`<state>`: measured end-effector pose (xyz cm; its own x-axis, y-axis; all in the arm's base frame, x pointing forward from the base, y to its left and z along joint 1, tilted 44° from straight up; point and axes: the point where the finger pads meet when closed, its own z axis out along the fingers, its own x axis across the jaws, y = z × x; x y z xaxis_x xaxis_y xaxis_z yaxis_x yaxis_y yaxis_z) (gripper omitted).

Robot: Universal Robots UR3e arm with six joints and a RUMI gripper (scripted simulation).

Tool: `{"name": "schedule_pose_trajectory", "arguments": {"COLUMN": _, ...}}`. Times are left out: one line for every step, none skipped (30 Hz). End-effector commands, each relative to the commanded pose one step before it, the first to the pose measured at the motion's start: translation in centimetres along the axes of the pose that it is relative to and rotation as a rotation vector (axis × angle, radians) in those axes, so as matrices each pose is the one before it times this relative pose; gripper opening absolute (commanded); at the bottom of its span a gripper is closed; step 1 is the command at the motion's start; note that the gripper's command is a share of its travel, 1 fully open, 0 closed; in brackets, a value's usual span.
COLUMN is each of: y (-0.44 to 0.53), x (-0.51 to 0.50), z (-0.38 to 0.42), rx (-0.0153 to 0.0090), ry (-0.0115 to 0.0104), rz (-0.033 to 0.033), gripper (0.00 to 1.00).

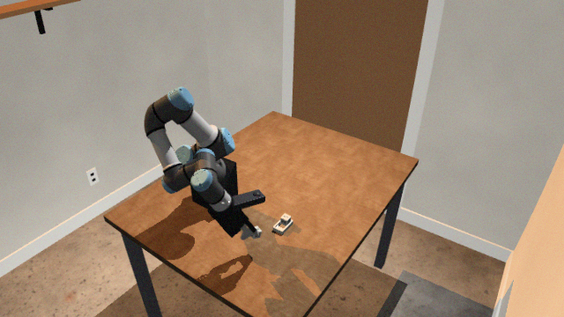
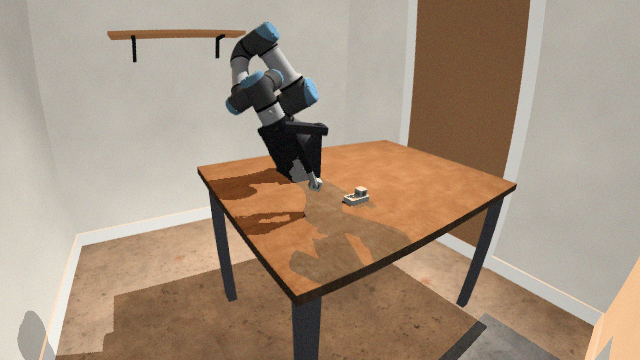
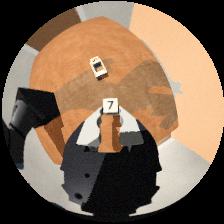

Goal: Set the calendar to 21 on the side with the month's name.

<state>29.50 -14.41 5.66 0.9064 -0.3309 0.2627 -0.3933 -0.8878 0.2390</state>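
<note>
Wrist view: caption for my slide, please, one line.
Gripper shut on a white cube showing a 7, with the calendar tray on the wooden table beyond.

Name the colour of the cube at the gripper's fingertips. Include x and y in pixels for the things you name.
White (image 1: 258,231) (image 2: 316,185) (image 3: 110,105), with a dark 7; the wrist view shows it best.
</note>
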Motion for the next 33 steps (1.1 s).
{"name": "schedule_pose_trajectory", "arguments": {"y": 0.0310, "x": 0.142, "z": -0.1279, "rx": 0.03031, "ry": 0.00894, "rz": -0.00056, "gripper": 0.10}}
{"name": "schedule_pose_trajectory", "arguments": {"y": 0.0000, "x": 0.000, "z": 0.0000, "rx": 0.00000, "ry": 0.00000, "rz": 0.00000, "gripper": 0.10}}
{"name": "schedule_pose_trajectory", "arguments": {"y": 0.0000, "x": 0.000, "z": 0.0000, "rx": 0.00000, "ry": 0.00000, "rz": 0.00000, "gripper": 0.10}}
{"name": "schedule_pose_trajectory", "arguments": {"y": 0.0048, "x": 0.020, "z": -0.0173, "rx": 0.00348, "ry": 0.00124, "rz": 0.00013, "gripper": 0.10}}
{"name": "schedule_pose_trajectory", "arguments": {"y": 0.0039, "x": 0.016, "z": -0.0141, "rx": 0.00275, "ry": 0.00101, "rz": 0.00010, "gripper": 0.10}}
{"name": "schedule_pose_trajectory", "arguments": {"y": 0.0030, "x": 0.013, "z": -0.0109, "rx": 0.00208, "ry": 0.00078, "rz": 0.00008, "gripper": 0.10}}
{"name": "schedule_pose_trajectory", "arguments": {"y": 0.0021, "x": 0.009, "z": -0.0078, "rx": 0.00146, "ry": 0.00056, "rz": 0.00006, "gripper": 0.10}}
{"name": "schedule_pose_trajectory", "arguments": {"y": 0.0014, "x": 0.006, "z": -0.0050, "rx": 0.00093, "ry": 0.00036, "rz": 0.00004, "gripper": 0.10}}
{"name": "schedule_pose_trajectory", "arguments": {"y": 0.0007, "x": 0.003, "z": -0.0027, "rx": 0.00050, "ry": 0.00020, "rz": 0.00002, "gripper": 0.10}}
{"name": "schedule_pose_trajectory", "arguments": {"y": 0.0003, "x": 0.001, "z": -0.0011, "rx": 0.00019, "ry": 0.00008, "rz": 0.00001, "gripper": 0.10}}
{"name": "schedule_pose_trajectory", "arguments": {"y": 0.0000, "x": 0.000, "z": -0.0002, "rx": 0.00003, "ry": 0.00001, "rz": 0.00000, "gripper": 0.10}}
{"name": "schedule_pose_trajectory", "arguments": {"y": 0.0000, "x": 0.000, "z": 0.0002, "rx": 0.00005, "ry": -0.00002, "rz": -0.00001, "gripper": 0.10}}
{"name": "schedule_pose_trajectory", "arguments": {"y": 0.0000, "x": -0.001, "z": 0.0016, "rx": 0.00030, "ry": -0.00010, "rz": -0.00004, "gripper": 0.10}}
{"name": "schedule_pose_trajectory", "arguments": {"y": 0.0001, "x": -0.004, "z": 0.0042, "rx": 0.00078, "ry": -0.00027, "rz": -0.00011, "gripper": 0.10}}
{"name": "schedule_pose_trajectory", "arguments": {"y": 0.0002, "x": -0.007, "z": 0.0077, "rx": 0.00144, "ry": -0.00048, "rz": -0.00020, "gripper": 0.10}}
{"name": "schedule_pose_trajectory", "arguments": {"y": 0.0004, "x": -0.011, "z": 0.0118, "rx": 0.00224, "ry": -0.00074, "rz": -0.00031, "gripper": 0.10}}
{"name": "schedule_pose_trajectory", "arguments": {"y": 0.0005, "x": -0.015, "z": 0.0162, "rx": 0.00315, "ry": -0.00102, "rz": -0.00042, "gripper": 0.10}}
{"name": "schedule_pose_trajectory", "arguments": {"y": 0.0007, "x": -0.019, "z": 0.0206, "rx": 0.00413, "ry": -0.00130, "rz": -0.00053, "gripper": 0.10}}
{"name": "schedule_pose_trajectory", "arguments": {"y": 0.0000, "x": 0.000, "z": 0.0000, "rx": 0.00000, "ry": 0.00000, "rz": 0.00000, "gripper": 0.10}}
{"name": "schedule_pose_trajectory", "arguments": {"y": 0.0000, "x": 0.000, "z": 0.0000, "rx": 0.00000, "ry": 0.00000, "rz": 0.00000, "gripper": 0.10}}
{"name": "schedule_pose_trajectory", "arguments": {"y": 0.0009, "x": -0.023, "z": 0.0247, "rx": 0.00517, "ry": -0.00156, "rz": -0.00064, "gripper": 0.10}}
{"name": "schedule_pose_trajectory", "arguments": {"y": 0.0011, "x": -0.026, "z": 0.0282, "rx": 0.00623, "ry": -0.00179, "rz": -0.00073, "gripper": 0.10}}
{"name": "schedule_pose_trajectory", "arguments": {"y": 0.0014, "x": -0.029, "z": 0.0308, "rx": 0.00728, "ry": -0.00196, "rz": -0.00080, "gripper": 0.10}}
{"name": "schedule_pose_trajectory", "arguments": {"y": 0.0017, "x": -0.031, "z": 0.0324, "rx": 0.00830, "ry": -0.00206, "rz": -0.00084, "gripper": 0.10}}
{"name": "schedule_pose_trajectory", "arguments": {"y": 0.0021, "x": -0.031, "z": 0.0328, "rx": 0.00928, "ry": -0.00209, "rz": -0.00085, "gripper": 0.10}}
{"name": "schedule_pose_trajectory", "arguments": {"y": 0.0026, "x": -0.031, "z": 0.0319, "rx": 0.01018, "ry": -0.00204, "rz": -0.00083, "gripper": 0.10}}
{"name": "schedule_pose_trajectory", "arguments": {"y": 0.0032, "x": -0.029, "z": 0.0296, "rx": 0.01098, "ry": -0.00190, "rz": -0.00078, "gripper": 0.10}}
{"name": "schedule_pose_trajectory", "arguments": {"y": 0.0038, "x": -0.026, "z": 0.0261, "rx": 0.01168, "ry": -0.00168, "rz": -0.00070, "gripper": 0.10}}
{"name": "schedule_pose_trajectory", "arguments": {"y": 0.0046, "x": -0.022, "z": 0.0215, "rx": 0.01225, "ry": -0.00138, "rz": -0.00060, "gripper": 0.10}}
{"name": "schedule_pose_trajectory", "arguments": {"y": 0.0055, "x": -0.017, "z": 0.0159, "rx": 0.01269, "ry": -0.00102, "rz": -0.00048, "gripper": 0.10}}
{"name": "schedule_pose_trajectory", "arguments": {"y": 0.0064, "x": -0.011, "z": 0.0096, "rx": 0.01297, "ry": -0.00062, "rz": -0.00034, "gripper": 0.10}}
{"name": "schedule_pose_trajectory", "arguments": {"y": 0.0075, "x": -0.005, "z": 0.0028, "rx": 0.01310, "ry": -0.00018, "rz": -0.00020, "gripper": 0.10}}
{"name": "schedule_pose_trajectory", "arguments": {"y": 0.0085, "x": 0.002, "z": -0.0040, "rx": 0.01308, "ry": 0.00026, "rz": -0.00005, "gripper": 0.10}}
